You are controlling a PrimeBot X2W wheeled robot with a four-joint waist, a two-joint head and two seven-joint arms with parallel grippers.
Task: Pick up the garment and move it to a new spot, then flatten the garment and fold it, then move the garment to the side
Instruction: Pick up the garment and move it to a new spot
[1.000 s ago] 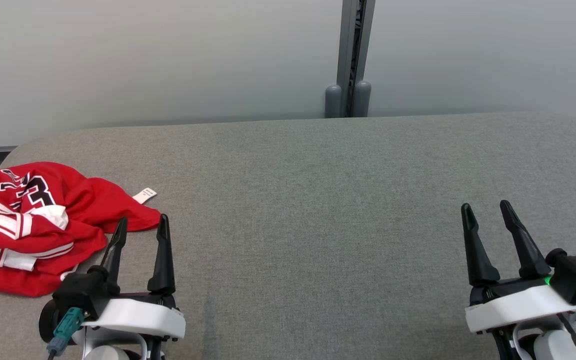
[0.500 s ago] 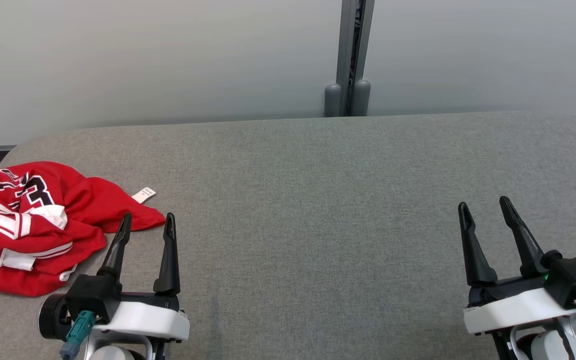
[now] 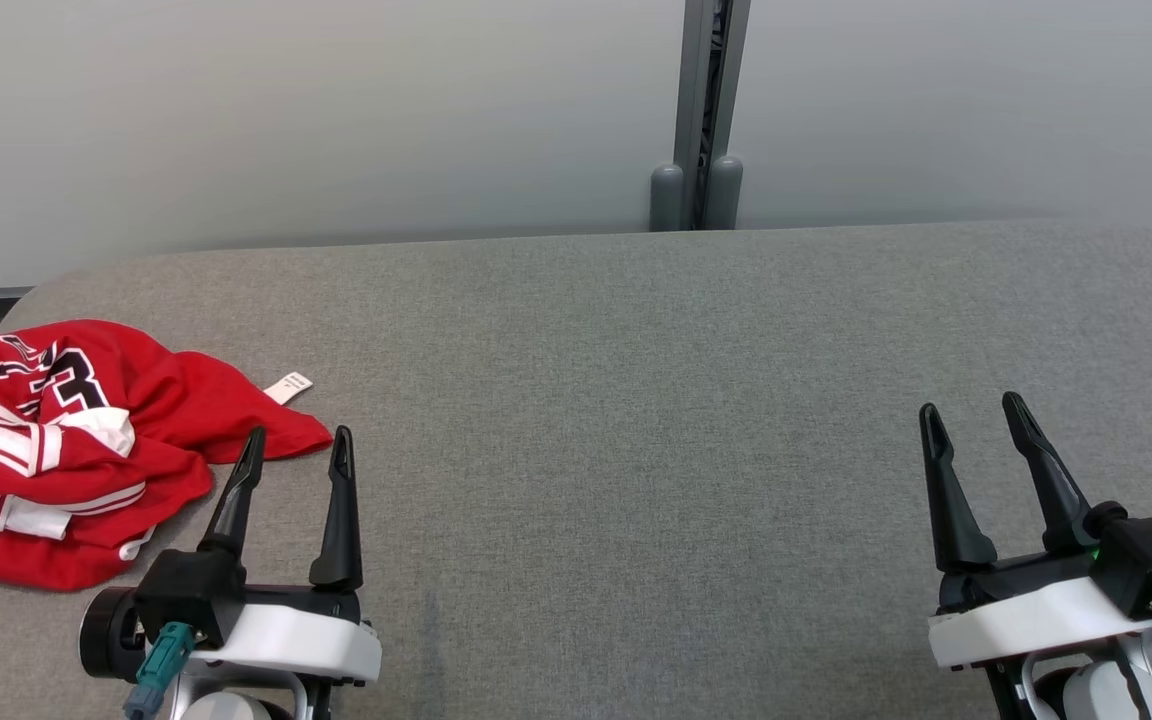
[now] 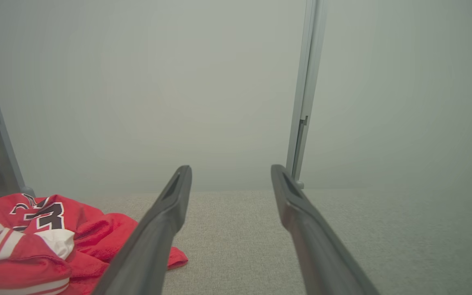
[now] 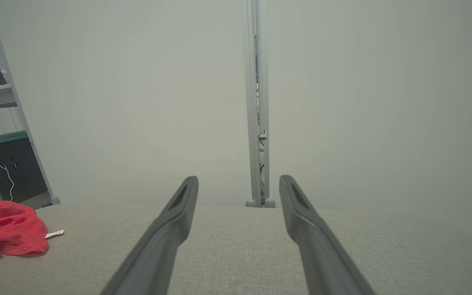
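Note:
The garment point(image 3: 76, 450) is a red jersey with white stripes and a black number, lying crumpled at the left end of the grey table point(image 3: 636, 420). The left wrist view has the garment point(image 4: 35, 237) at its lower left, and the right wrist view has the garment point(image 5: 2, 229) at its far left. My left gripper point(image 3: 298, 445) stands open just right of the garment's near corner, its fingers empty. At the lower right my right gripper point(image 3: 971, 420) is open too, far from the garment, nothing between its fingers.
A small white label point(image 3: 288, 387) juts from the garment's right edge. A pale partition wall point(image 3: 336, 120) with a grey post point(image 3: 701, 110) runs behind the table. Shelving and a dark cabinet point(image 5: 6, 168) stand beyond the table's left end.
My left gripper has shifted a little to the right and forward, its right fingertip now beside the garment's corner. The right gripper has barely moved. The garment lies as before.

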